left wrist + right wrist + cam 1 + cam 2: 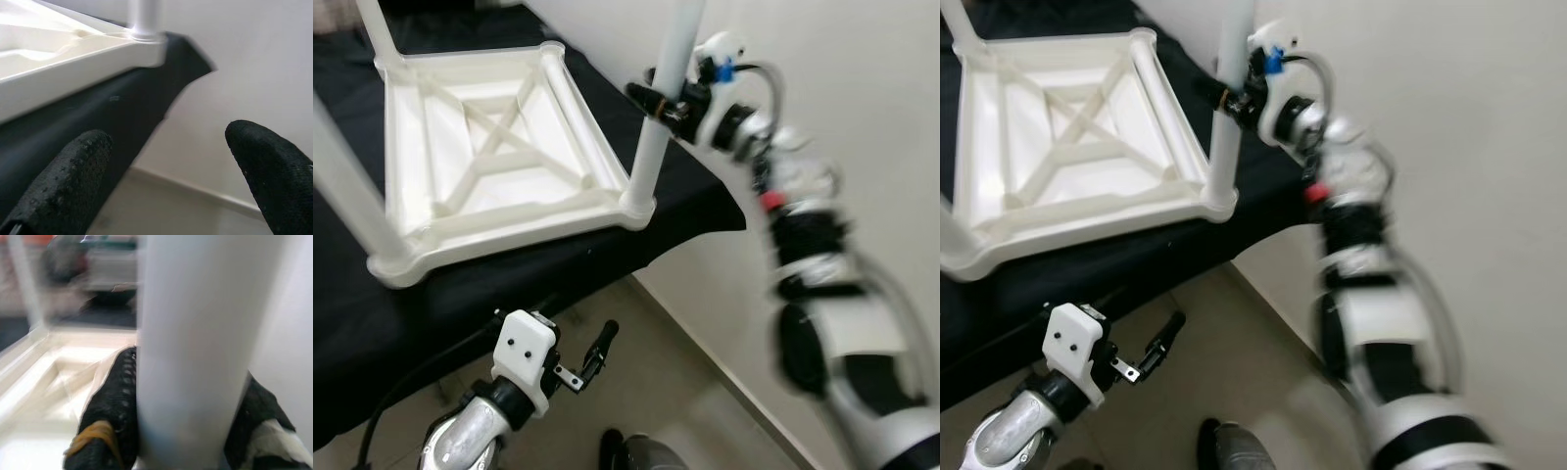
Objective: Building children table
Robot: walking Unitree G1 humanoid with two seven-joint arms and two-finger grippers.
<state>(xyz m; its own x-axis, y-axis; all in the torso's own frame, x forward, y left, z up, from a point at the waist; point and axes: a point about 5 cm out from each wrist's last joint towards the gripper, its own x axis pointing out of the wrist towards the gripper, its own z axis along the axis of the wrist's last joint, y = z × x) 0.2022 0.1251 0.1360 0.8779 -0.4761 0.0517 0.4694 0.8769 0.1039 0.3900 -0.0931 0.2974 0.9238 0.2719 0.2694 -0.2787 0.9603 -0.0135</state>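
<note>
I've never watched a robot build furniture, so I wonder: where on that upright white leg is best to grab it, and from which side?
Probably mid-shaft, from the wall side, as the right gripper does: the leg is a smooth round tube standing in the corner socket of the upturned tabletop, so fingers can straddle it there.

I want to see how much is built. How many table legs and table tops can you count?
White table legs: 4 (right tool shut on table leg, another, a third, a fourth)
White table top, upside down: 1
Total: 5
</note>
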